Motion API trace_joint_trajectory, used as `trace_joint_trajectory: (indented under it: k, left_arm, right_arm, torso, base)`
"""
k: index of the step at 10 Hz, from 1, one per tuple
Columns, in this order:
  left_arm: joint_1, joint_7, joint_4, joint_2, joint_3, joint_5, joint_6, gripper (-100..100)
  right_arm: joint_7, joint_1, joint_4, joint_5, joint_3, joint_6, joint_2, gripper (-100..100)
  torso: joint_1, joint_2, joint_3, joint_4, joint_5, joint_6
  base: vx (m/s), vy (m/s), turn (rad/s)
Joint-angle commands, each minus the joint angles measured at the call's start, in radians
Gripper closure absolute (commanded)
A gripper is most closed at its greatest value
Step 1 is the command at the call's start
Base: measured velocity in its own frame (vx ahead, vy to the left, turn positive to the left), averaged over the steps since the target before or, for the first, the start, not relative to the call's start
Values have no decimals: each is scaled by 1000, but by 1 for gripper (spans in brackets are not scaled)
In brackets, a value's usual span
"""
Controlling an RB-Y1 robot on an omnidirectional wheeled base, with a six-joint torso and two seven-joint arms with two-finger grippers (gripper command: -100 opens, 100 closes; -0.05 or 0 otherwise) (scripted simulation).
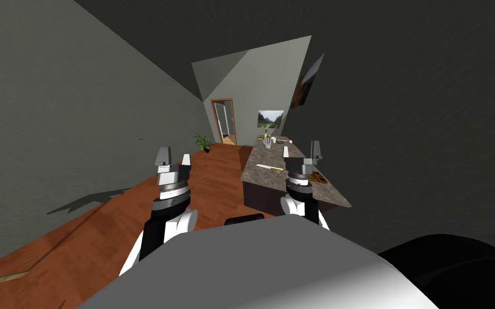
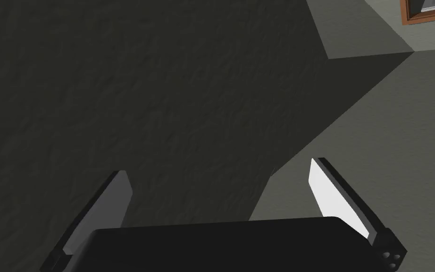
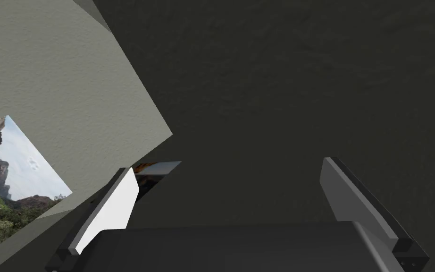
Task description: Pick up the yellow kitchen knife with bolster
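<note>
Here, the kitchen knife with a yellow handle and pale blade [image 1: 270, 167] is seen lying flat on the mottled brown stone tabletop [image 1: 257, 179], toward the near end of the tabletop. The left hand [image 1: 173, 159] is held above the reddish-brown wooden floor [image 1: 214, 177] beside the tabletop, fingers spread and nothing gripped. The right hand [image 1: 300, 152] is raised over the tabletop's near end, likewise released, apart from the knife.

No readable text, labels or numbers; distant counter items perhaps too small.
</note>
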Motion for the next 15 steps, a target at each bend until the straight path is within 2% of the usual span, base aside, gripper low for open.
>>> trace_joint_trajectory:
  k: [1,5,9,10,13,14,15]
  left_arm:
    - [0,0,0,0,0,0,0,0]
    - [0,0,0,0,0,0,0,0]
    - [0,0,0,0,0,0,0,0]
    - [0,0,0,0,0,0,0,0]
    - [0,0,0,0,0,0,0,0]
    - [0,0,0,0,0,0,0,0]
    - [0,0,0,0,0,0,0,0]
  right_arm:
    - [-8,-13,15,16,-15,-2,-48,-100]
    - [-35,-57,67,72,-65,-10,-159,-100]
    - [-72,-114,148,164,-131,-28,-281,-100]
    - [-72,-114,148,164,-131,-28,-292,-100]
    - [-101,-155,226,253,-183,-47,-392,-100]
    - [-101,-155,226,254,-183,-47,-406,-100]
    - [-110,-167,255,288,-199,-55,-441,-100]
  torso:
    - [0,0,0,0,0,0]
    - [2,1,0,0,0,0]
    - [2,0,0,0,0,0]
    - [2,0,0,0,1,0]
    - [2,0,0,0,0,0]
    - [2,0,0,0,1,0]
    - [2,0,0,0,1,0]
  base:
    - [-6,13,22]
    - [-11,30,32]
    - [-11,37,53]
    - [-7,33,18]
    - [-6,37,73]
    - [-4,32,42]
    - [-1,28,65]
